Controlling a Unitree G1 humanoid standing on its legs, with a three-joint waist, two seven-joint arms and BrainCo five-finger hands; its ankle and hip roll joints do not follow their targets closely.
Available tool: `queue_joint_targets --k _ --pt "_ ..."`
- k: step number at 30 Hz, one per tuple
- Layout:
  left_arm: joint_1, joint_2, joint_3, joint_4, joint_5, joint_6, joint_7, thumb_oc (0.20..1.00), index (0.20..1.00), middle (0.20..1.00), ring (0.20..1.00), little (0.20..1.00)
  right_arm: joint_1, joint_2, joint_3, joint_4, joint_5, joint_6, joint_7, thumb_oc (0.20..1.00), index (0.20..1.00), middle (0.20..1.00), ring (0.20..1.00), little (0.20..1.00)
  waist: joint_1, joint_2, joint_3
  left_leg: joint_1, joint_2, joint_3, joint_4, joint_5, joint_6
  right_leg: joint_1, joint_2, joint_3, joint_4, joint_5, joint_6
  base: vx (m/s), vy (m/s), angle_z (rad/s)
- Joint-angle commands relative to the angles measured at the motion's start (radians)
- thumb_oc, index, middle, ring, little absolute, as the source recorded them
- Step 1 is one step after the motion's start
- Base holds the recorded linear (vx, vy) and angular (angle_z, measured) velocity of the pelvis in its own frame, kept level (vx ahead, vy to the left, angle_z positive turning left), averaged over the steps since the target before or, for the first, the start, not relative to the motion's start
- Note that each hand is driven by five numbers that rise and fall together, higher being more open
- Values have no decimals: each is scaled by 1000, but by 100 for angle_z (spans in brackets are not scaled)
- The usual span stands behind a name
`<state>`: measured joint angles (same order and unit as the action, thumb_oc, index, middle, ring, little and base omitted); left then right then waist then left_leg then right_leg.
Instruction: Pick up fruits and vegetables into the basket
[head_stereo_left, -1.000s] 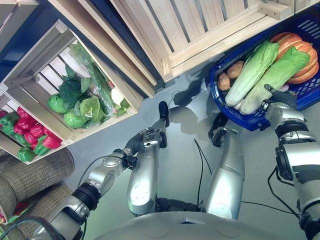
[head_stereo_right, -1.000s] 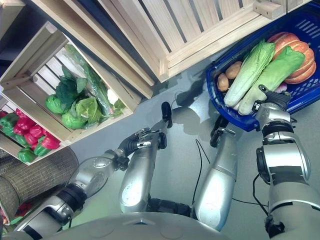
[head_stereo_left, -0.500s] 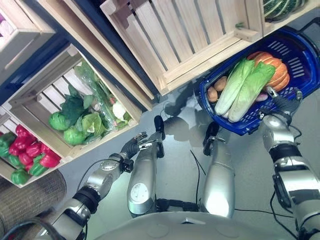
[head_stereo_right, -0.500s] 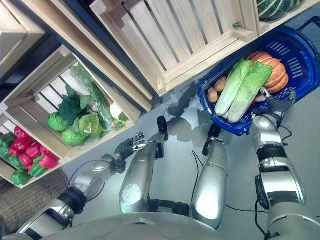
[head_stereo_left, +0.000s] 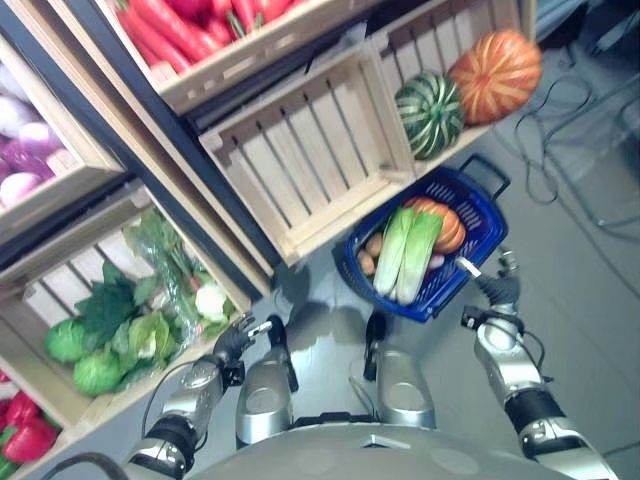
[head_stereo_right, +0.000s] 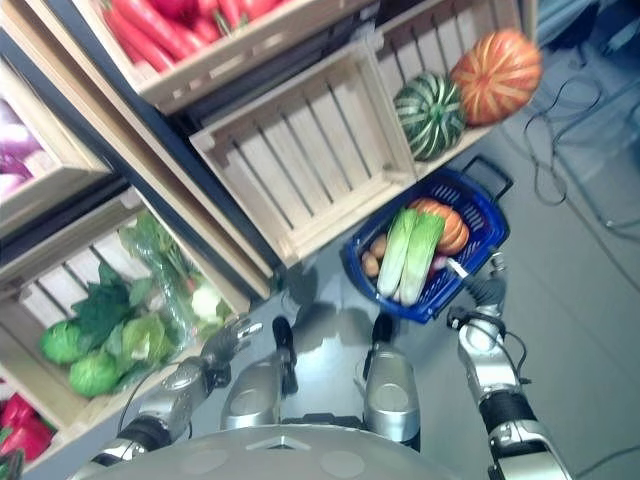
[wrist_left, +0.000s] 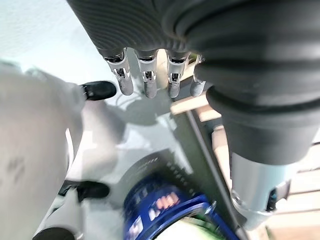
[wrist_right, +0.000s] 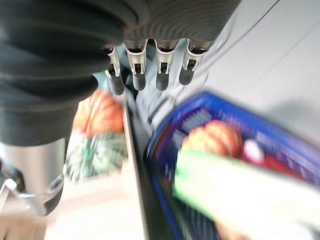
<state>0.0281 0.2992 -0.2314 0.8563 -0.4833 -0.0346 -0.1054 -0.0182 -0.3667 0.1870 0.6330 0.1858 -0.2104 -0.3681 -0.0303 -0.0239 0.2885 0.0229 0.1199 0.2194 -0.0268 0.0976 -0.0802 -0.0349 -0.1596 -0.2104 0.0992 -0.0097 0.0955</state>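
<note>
Left eye view: basket (head_stereo_left: 478, 203), blue, on floor below empty crate (head_stereo_left: 300, 165); holds two cabbages (head_stereo_left: 405, 254), pumpkin (head_stereo_left: 447, 226), potatoes (head_stereo_left: 371, 254). Cabbages likely light, leafy, best cupped mid-length. Neighbouring crate: two squashes (head_stereo_left: 430, 112). Right hand (head_stereo_left: 497, 290) beside basket, left hand (head_stereo_left: 232, 340) both relaxed, empty

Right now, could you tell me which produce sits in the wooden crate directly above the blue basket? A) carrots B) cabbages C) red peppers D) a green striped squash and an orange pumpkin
D: the crate above the blue basket holds a green striped squash and an orange pumpkin.
</note>
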Motion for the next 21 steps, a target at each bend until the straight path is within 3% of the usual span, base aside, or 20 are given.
queue_joint_targets --k 1,4,12,16,21 --pt "-2 -8 23 50 51 -32 -12 1000 1000 1000 1000 1000 -21 26 47 71 17 67 187 1000 1000 1000 1000 1000 14 -12 -57 13 -19 7 64 -140 26 17 -26 -5 -26 27 49 39 40 3" --pt "-27 -20 25 126 75 -12 -29 1000 1000 1000 1000 1000 -20 71 77 198 14 97 278 1000 1000 1000 1000 1000 25 -18 -82 39 -22 5 41 -140 25 47 -24 -19 -46 28 50 27 45 7" --pt "-76 -68 9 312 96 36 -121 1000 1000 1000 1000 1000 -26 158 116 509 15 290 509 1000 1000 1000 1000 1000 33 -5 -134 95 -39 14 -11 -135 29 116 -17 -59 -95 25 44 15 68 2" --pt "-83 -84 20 345 75 60 -157 1000 1000 1000 1000 1000 -28 173 74 584 175 419 627 1000 1000 1000 1000 1000 36 3 -150 105 -45 14 2 -147 35 132 -16 -69 -97 18 38 21 53 6" --pt "-83 -104 36 371 64 118 -200 1000 1000 1000 1000 1000 -28 166 45 635 157 444 681 1000 1000 1000 1000 1000 38 15 -170 123 -56 17 0 -157 43 155 -12 -81 -105 10 32 15 26 0"
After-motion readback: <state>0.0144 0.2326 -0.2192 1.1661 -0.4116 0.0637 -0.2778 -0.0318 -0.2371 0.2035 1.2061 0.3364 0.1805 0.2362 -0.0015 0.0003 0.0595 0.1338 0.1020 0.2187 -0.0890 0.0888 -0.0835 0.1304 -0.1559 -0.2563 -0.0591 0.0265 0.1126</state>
